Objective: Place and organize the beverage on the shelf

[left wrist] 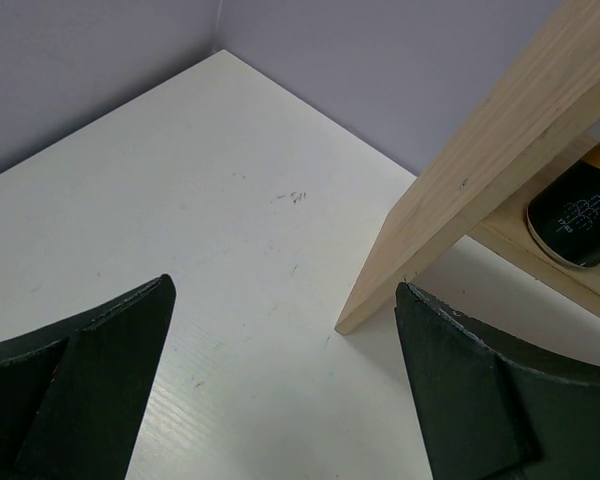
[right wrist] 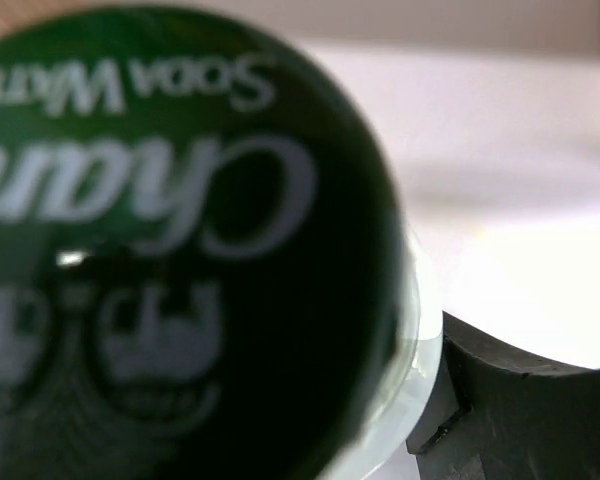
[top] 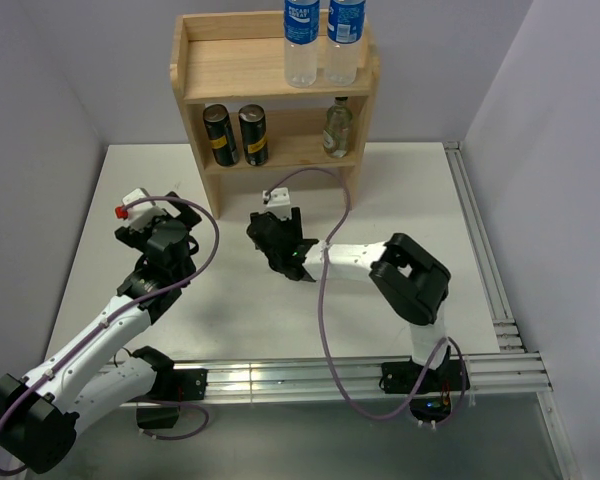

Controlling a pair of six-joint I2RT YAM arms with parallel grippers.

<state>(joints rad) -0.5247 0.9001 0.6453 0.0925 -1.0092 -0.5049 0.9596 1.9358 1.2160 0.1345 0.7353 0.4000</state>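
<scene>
The wooden shelf [top: 230, 65] stands at the back of the table. Two clear plastic bottles with blue labels [top: 301, 40] [top: 345, 38] stand on its top tier at the right. Two dark gold-topped cans [top: 220, 135] [top: 253, 134] stand on the lower tier at the left, and a glass bottle [top: 337, 128] at the right. My right gripper [top: 280, 243] is in front of the shelf, shut on the second glass bottle; its dark green cap [right wrist: 170, 240] fills the right wrist view, beside one finger [right wrist: 525, 405]. My left gripper [top: 165, 225] [left wrist: 285, 290] is open and empty, well above the table.
The left wrist view shows the shelf's left side panel [left wrist: 480, 170] close ahead on the right, and a can [left wrist: 580, 215] behind it. Grey walls enclose the white table [top: 410, 200]. A metal rail [top: 485, 260] runs along its right edge.
</scene>
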